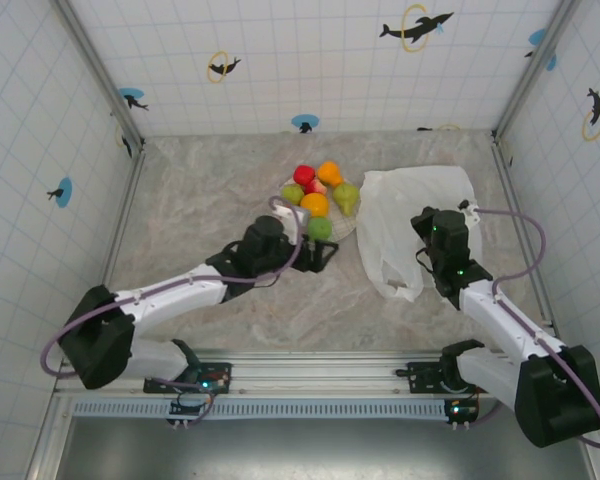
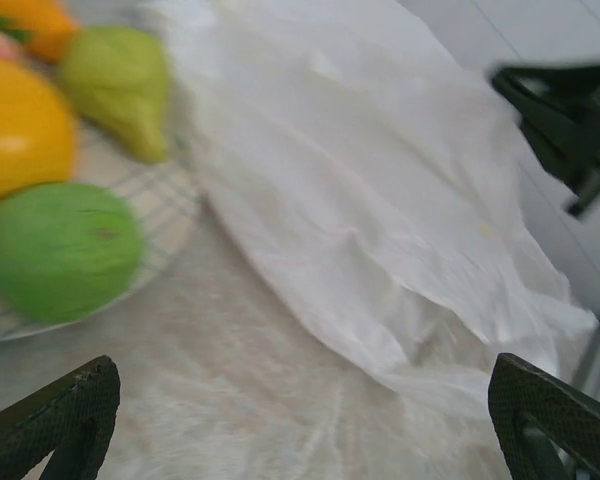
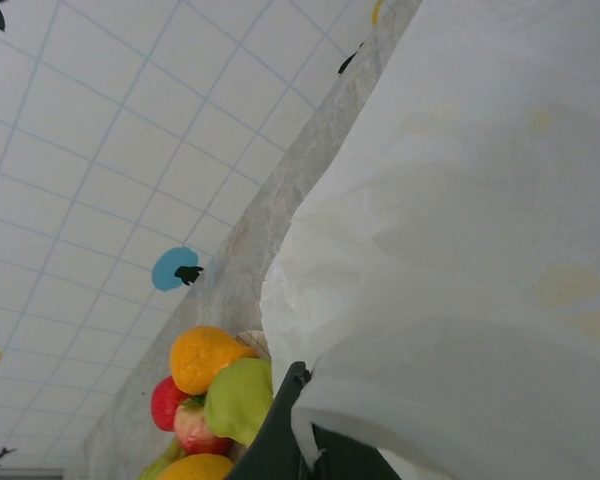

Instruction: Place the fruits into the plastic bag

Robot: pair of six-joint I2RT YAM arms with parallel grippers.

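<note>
Overhead, the fruits (image 1: 318,200) all sit heaped on the plate (image 1: 352,226), with none in the bag (image 1: 415,205), which is partly held up off the table (image 1: 210,200) just beside the plate. My left gripper (image 1: 318,255) hangs at the plate's near rim, by the nearest green fruit (image 1: 320,228), and my right gripper (image 1: 432,235) holds up a fold of the bag.

From the left wrist, my fingers (image 2: 70,410) are spread wide, with bare table between them. The green fruit (image 2: 60,250) lies ahead and to the left on the plate (image 2: 170,215), and the bag (image 2: 360,200) sprawls to the right.

From the right wrist, my fingers (image 3: 275,430) look closed on a fold of the bag (image 3: 460,250), with the fruits (image 3: 220,385) beyond.

I judge this to be the very first pick, with the bag's edge already lifted. Next, my left needs to swing onto the bag's near edge and close on it, while my right keeps its fold raised so an opening shows.
</note>
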